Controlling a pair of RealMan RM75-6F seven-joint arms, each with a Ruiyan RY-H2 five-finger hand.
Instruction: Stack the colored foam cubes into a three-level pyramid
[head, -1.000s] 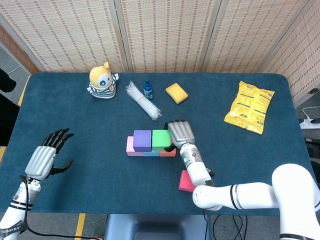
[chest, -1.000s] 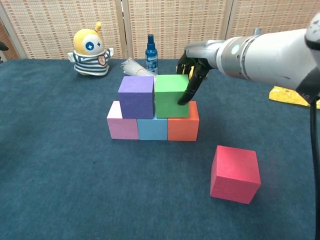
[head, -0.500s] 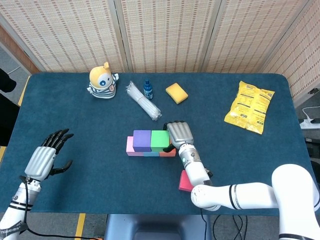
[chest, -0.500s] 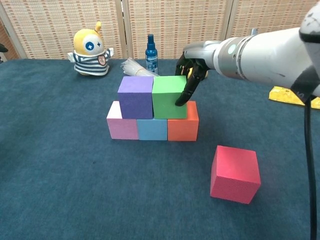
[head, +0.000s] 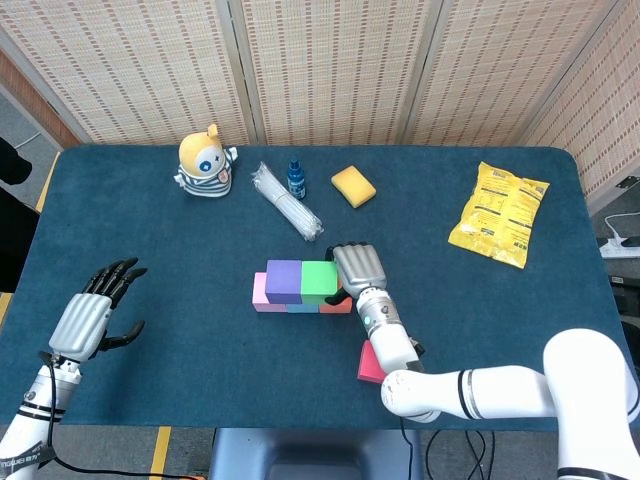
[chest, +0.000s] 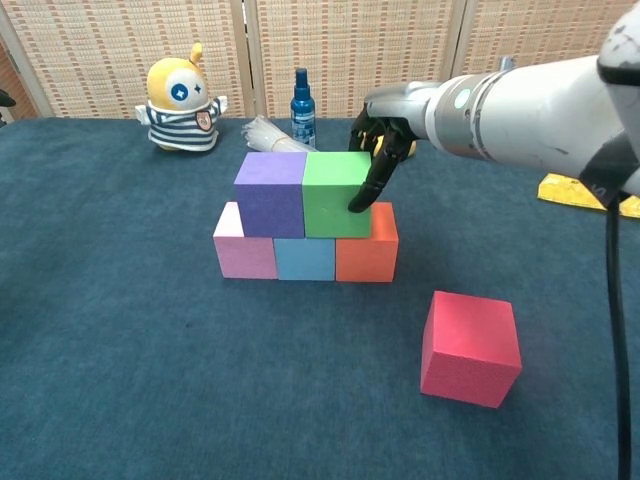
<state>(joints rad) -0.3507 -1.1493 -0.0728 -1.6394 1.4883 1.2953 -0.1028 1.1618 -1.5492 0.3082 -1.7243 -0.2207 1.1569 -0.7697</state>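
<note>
A bottom row of pink cube, blue cube and orange cube stands mid-table. On top sit a purple cube and a green cube, side by side and touching. My right hand hangs just right of the green cube, thumb on its front face and fingers behind it, holding it. A red cube lies alone on the cloth to the front right, partly hidden under my forearm in the head view. My left hand rests far left, fingers spread and empty.
At the back stand a yellow striped toy, a bundle of clear straws, a small blue bottle and a yellow sponge. A yellow snack bag lies back right. The blue table ends near my left hand.
The green cube has slid left along the second level until it meets the purple cube, with my right hand's fingers following it. The left hand stayed still.
</note>
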